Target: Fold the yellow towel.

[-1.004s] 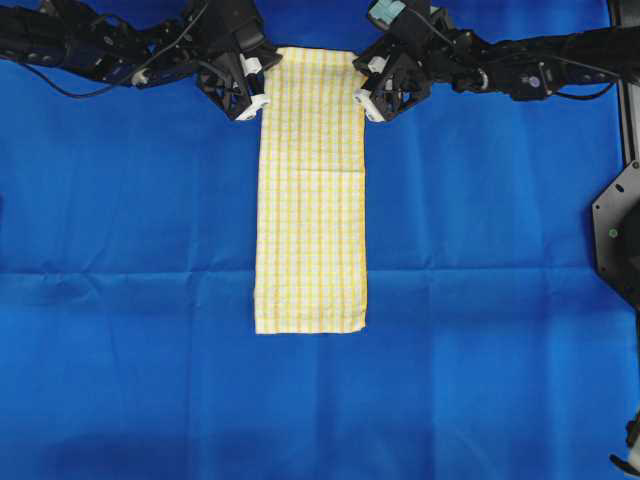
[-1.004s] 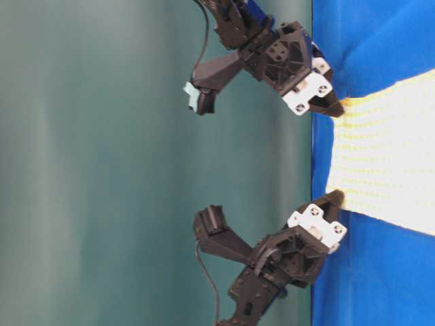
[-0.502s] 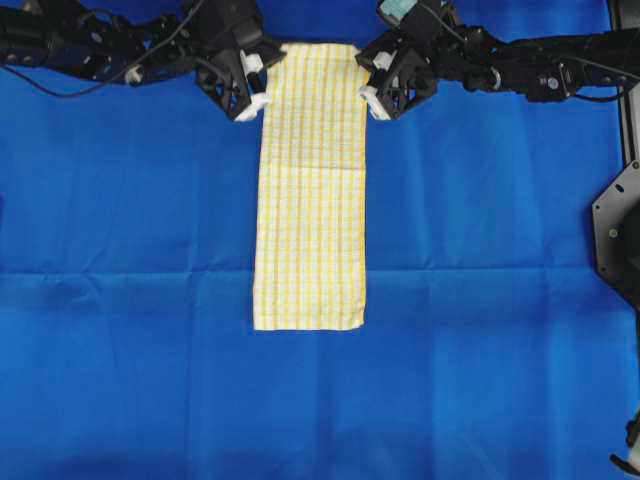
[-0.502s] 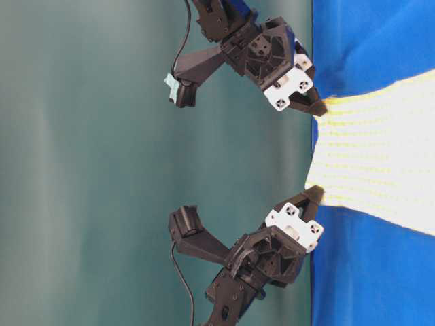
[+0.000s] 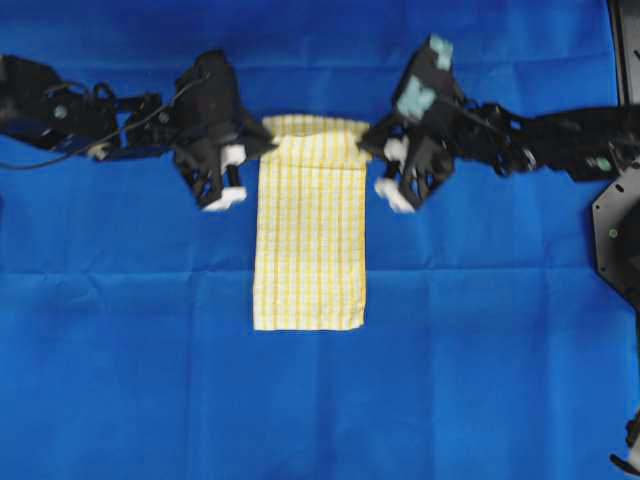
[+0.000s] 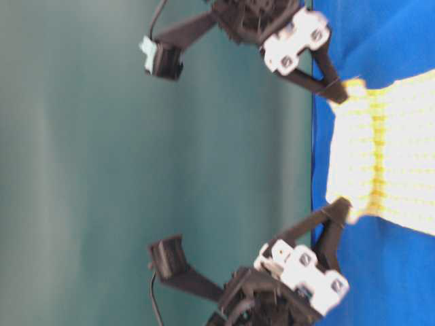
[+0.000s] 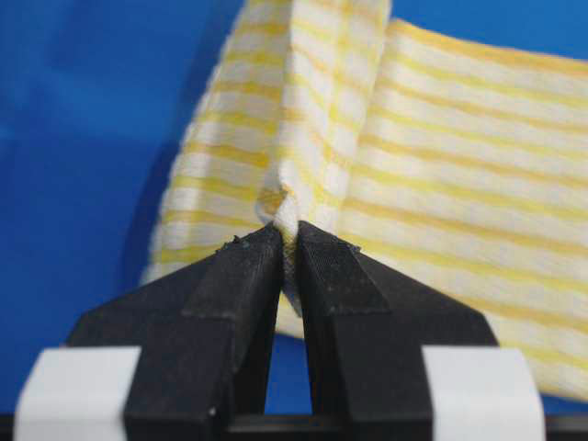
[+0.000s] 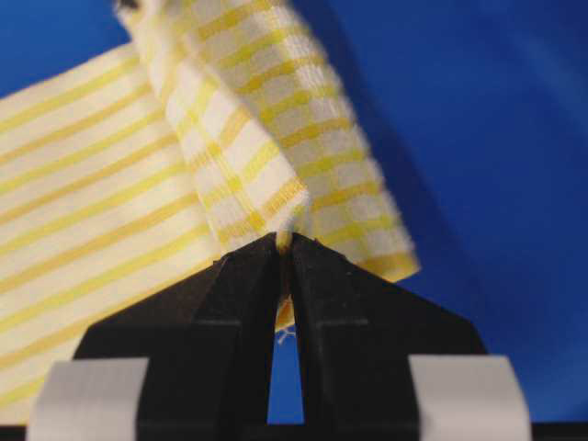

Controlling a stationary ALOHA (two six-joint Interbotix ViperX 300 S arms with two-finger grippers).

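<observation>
— Status? Left gripper (image 5: 262, 147) and right gripper (image 5: 368, 145) each pinch a top corner of the thin yellow-checked towel (image 5: 310, 250), centre frame on the blue cloth (image 5: 120, 330).

— Lower both corners level onto the bottom hem.

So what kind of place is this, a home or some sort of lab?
Most likely a robot test bench, not a home. A plain blue cloth covers the whole work surface, two black arms each pinch a corner of the yellow towel, and behind the bench is a bare teal backdrop.
</observation>
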